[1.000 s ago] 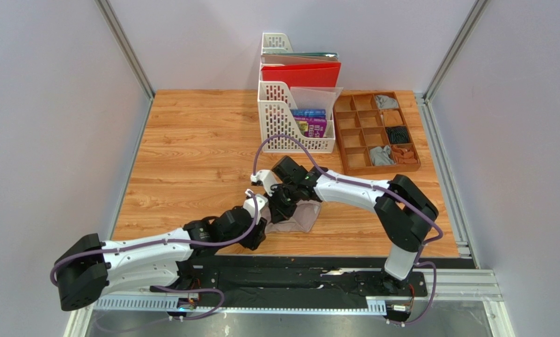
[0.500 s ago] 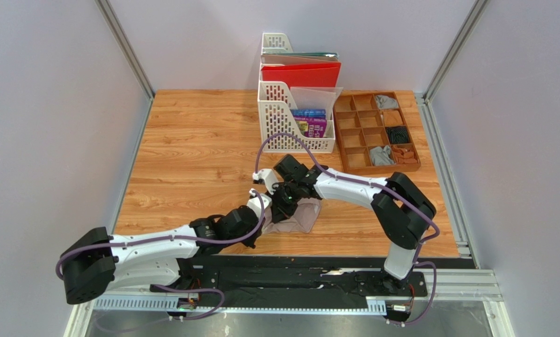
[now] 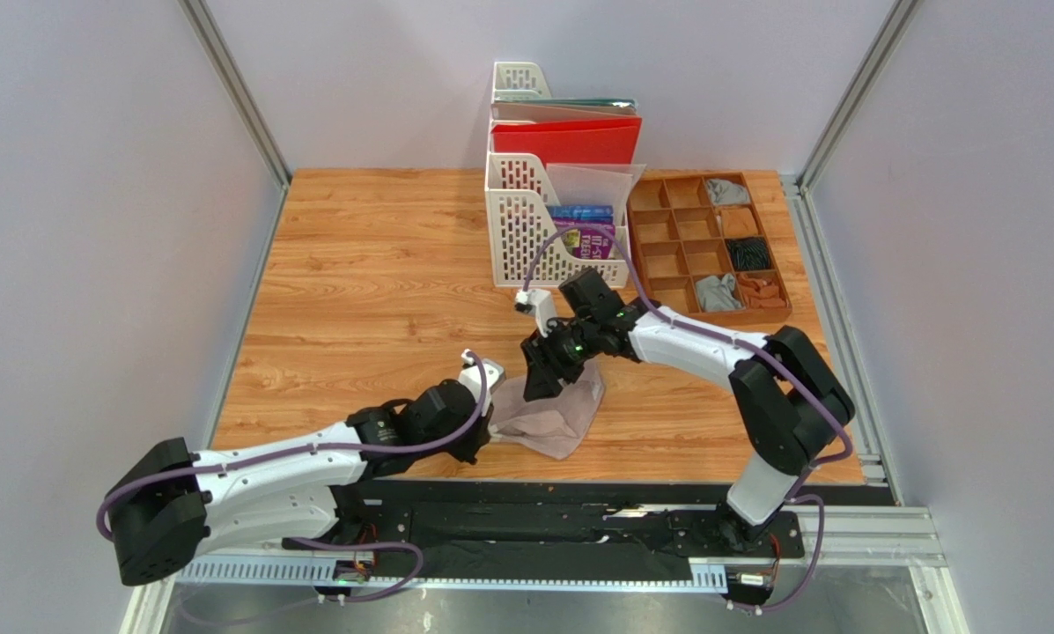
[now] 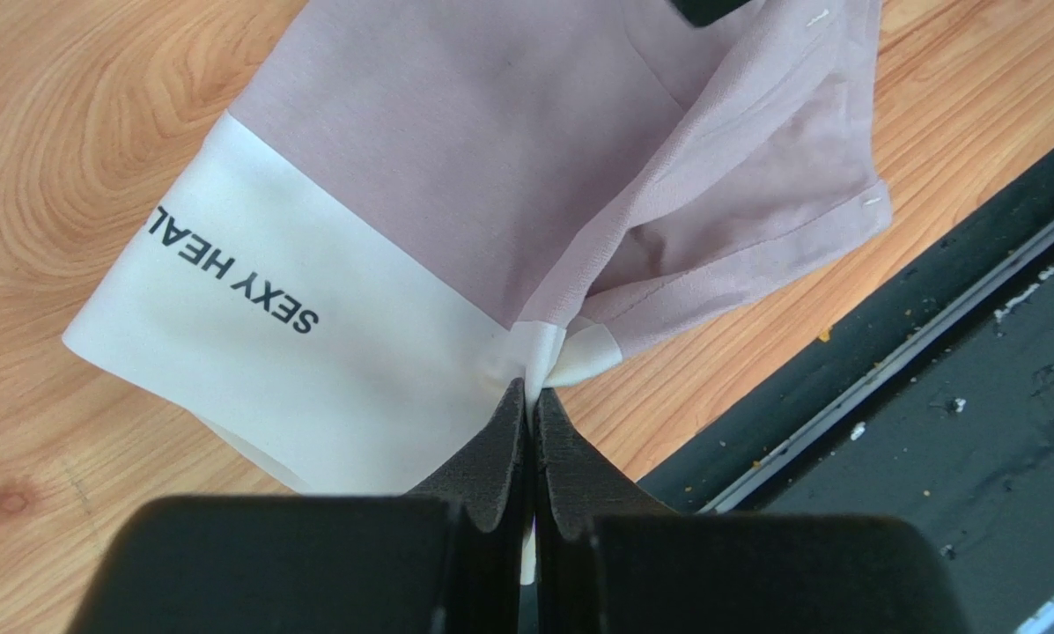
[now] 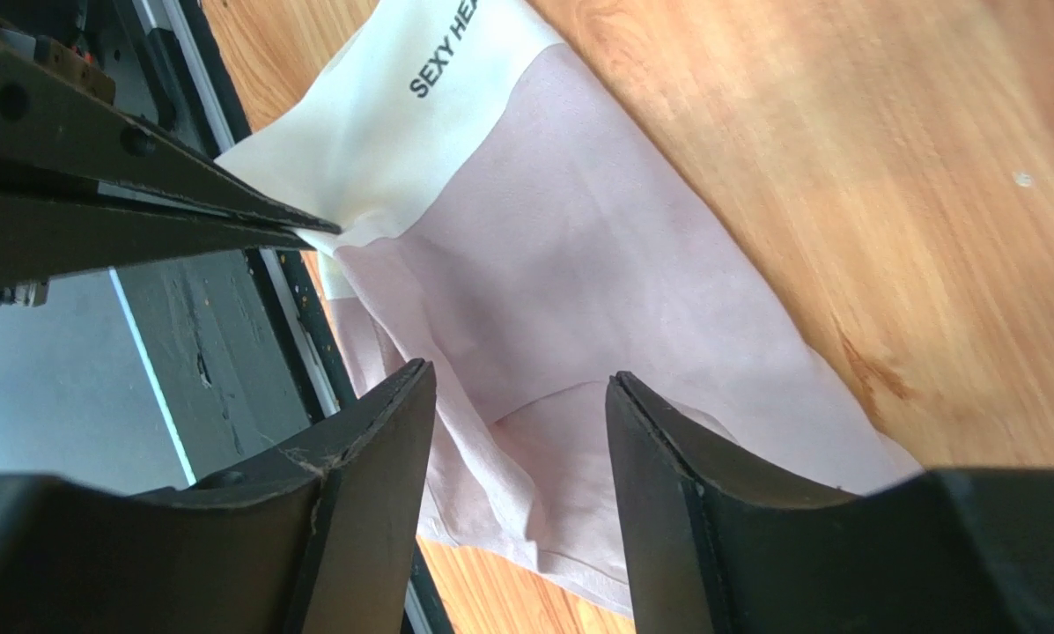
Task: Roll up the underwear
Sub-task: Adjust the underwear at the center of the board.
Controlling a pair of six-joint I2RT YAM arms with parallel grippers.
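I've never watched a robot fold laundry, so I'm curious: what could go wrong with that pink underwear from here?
The left gripper pinches only a corner of the white band of the underwear, so it might slip out. The right gripper is open, holding nothing, so the cloth may bunch. It lies near the table edge and could slide off.

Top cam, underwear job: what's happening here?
The left pincer is shut on a corner of the cream band of the pinkish-beige underwear, which lies on the table near its front edge. The right pincer hangs open just over the pink cloth, gripping nothing. The garment looks loosely folded, not yet rolled.
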